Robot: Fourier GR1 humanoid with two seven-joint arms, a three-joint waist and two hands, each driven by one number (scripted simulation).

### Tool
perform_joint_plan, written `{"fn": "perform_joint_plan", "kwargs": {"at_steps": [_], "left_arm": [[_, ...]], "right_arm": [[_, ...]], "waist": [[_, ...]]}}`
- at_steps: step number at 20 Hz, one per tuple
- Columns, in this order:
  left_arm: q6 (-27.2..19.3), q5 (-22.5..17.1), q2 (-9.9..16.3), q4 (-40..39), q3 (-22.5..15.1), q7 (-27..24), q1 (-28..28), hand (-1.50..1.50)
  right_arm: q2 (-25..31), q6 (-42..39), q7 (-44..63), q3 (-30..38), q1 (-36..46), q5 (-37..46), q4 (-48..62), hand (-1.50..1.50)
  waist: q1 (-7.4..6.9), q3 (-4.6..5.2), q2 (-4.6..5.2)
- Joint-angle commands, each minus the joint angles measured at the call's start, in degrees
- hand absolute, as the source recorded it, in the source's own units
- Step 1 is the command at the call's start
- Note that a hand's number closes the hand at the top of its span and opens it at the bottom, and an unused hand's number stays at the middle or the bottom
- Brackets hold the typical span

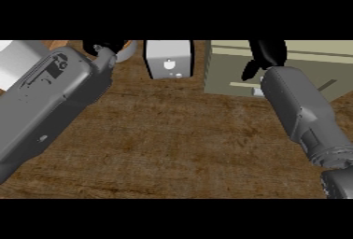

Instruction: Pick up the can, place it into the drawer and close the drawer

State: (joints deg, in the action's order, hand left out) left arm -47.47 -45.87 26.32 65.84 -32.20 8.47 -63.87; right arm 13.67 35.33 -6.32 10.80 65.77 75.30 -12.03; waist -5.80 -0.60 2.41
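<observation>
The olive drawer unit (303,58) stands at the back right, and its pale front edges show under my right hand (269,53). That black hand lies over the unit's left part and runs out of view at the top edge. My left hand (103,46) is at the top left, mostly hidden behind its own forearm. A pale round thing (128,52) shows just to the right of it; I cannot tell whether it is the can or whether the hand touches it. No can is plainly visible.
A light grey box (167,58) with a small white mark on its front stands at the back centre, between the two hands. A white object (15,56) sits at the far left edge. The brown wooden counter (179,140) stretches between my forearms.
</observation>
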Motion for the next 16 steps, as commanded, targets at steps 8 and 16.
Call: {"fn": "perform_joint_plan", "kwargs": {"at_steps": [8, 16], "left_arm": [[-0.8, 0.4, 0.7, 3.8, 0.0, 1.6, 1.9, -1.5], [0.3, 0.4, 2.7, 7.3, 0.8, 2.3, 4.7, -1.5]], "right_arm": [[-2.4, -10.4, -12.6, 16.3, 6.5, -18.3, -0.2, -1.5], [-2.0, -14.0, -18.2, 23.3, 6.1, -25.4, 0.3, -1.5]], "waist": [[-0.44, 0.15, -0.68], [-0.63, 0.41, -0.44]]}}
